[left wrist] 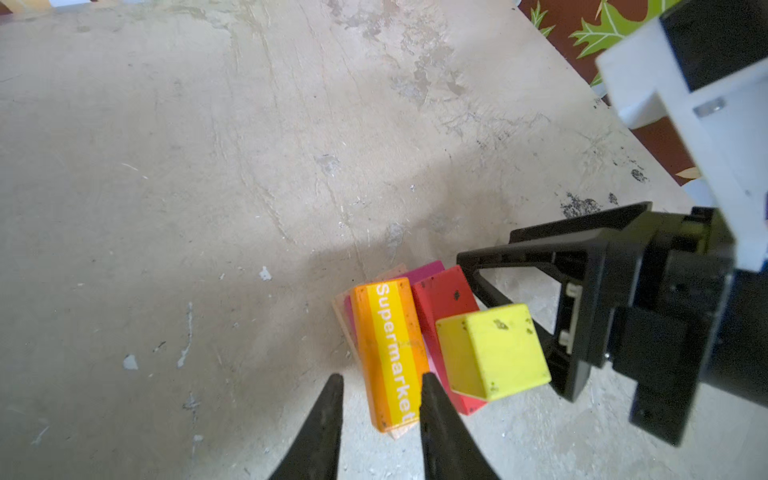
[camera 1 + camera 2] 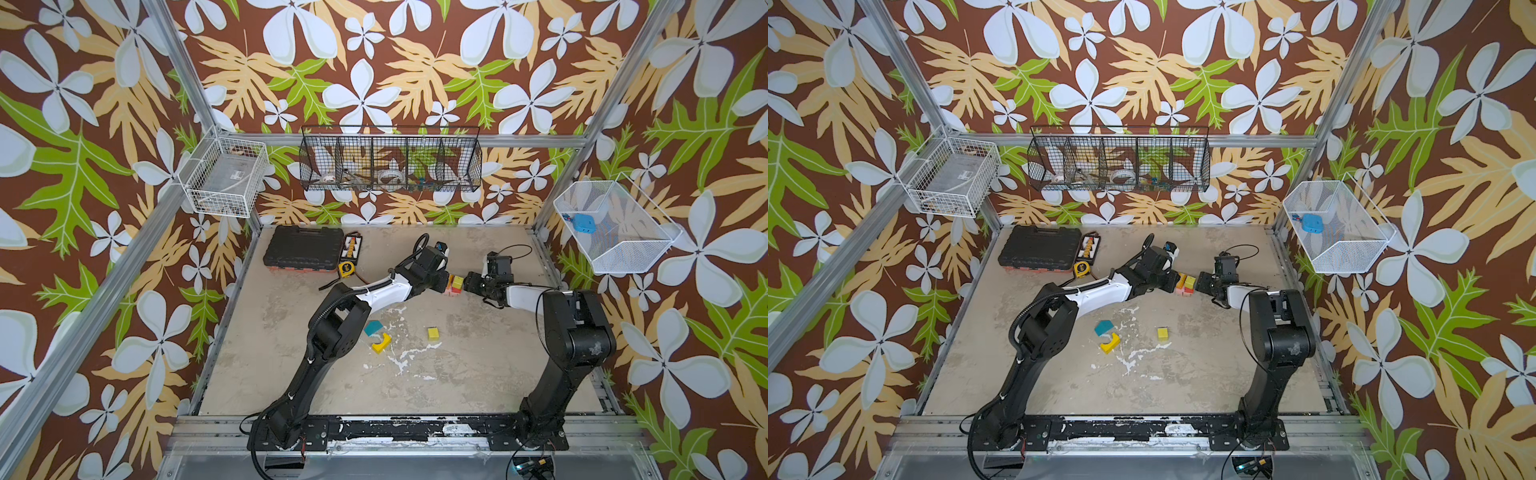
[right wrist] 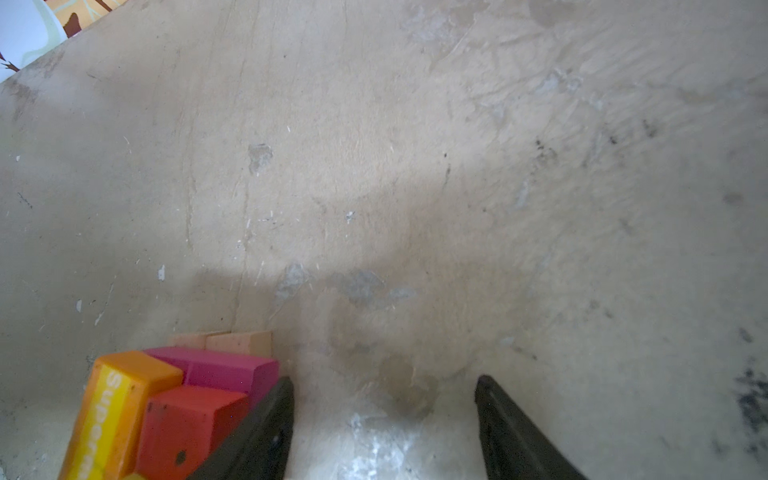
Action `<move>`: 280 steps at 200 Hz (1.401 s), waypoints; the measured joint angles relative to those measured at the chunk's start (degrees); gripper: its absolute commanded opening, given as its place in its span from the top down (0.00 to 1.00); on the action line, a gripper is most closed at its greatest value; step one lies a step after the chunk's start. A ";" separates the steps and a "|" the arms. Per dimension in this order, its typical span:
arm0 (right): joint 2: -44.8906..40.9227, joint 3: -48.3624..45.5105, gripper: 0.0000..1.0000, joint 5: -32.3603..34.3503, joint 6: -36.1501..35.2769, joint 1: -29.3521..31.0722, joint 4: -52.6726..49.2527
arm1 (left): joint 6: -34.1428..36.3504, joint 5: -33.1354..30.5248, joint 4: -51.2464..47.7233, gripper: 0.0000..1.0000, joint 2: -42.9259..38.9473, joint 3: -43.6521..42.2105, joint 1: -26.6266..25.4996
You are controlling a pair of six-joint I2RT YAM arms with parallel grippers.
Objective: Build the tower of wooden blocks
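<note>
In both top views the tower (image 2: 454, 286) sits towards the back of the table (image 2: 478, 374), squeezed between my two claws, but from up there I can't read its layers. The left wrist camera sorts that out. An orange block (image 1: 388, 353) lettered "Supermarket" and a red block (image 1: 442, 299) lie side by side, with a lime cube (image 1: 494, 353) on the red one.

The left gripper (image 1: 383, 375) has its jaws narrow, straddling the orange block's near end; I can't tell whether they pinch it.

The right wrist camera adds the base, a magenta block (image 3: 224, 368) over a tan plank (image 3: 237, 343). It also shows the right gripper (image 3: 384, 379) gaping wide over bare table, with one finger just beside the magenta block.

Only the top views catch the loose teal block (image 2: 375, 328), yellow arch (image 2: 382, 344) and yellow cube (image 2: 433, 333), which lie mid-table, well apart from the tower.
</note>
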 measured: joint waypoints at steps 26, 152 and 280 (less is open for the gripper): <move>-0.07 -0.02 0.31 -0.09 0.17 -0.15 0.28 | -0.26 -0.28 2.40 0.68 -1.77 -3.89 2.14; -0.07 0.00 0.30 -1.36 0.15 -0.20 0.28 | -0.87 3.13 3.28 0.69 4.26 2.73 3.78; 0.15 0.46 0.31 -1.53 0.13 -0.15 0.26 | -0.85 4.68 0.85 0.69 7.32 7.13 2.51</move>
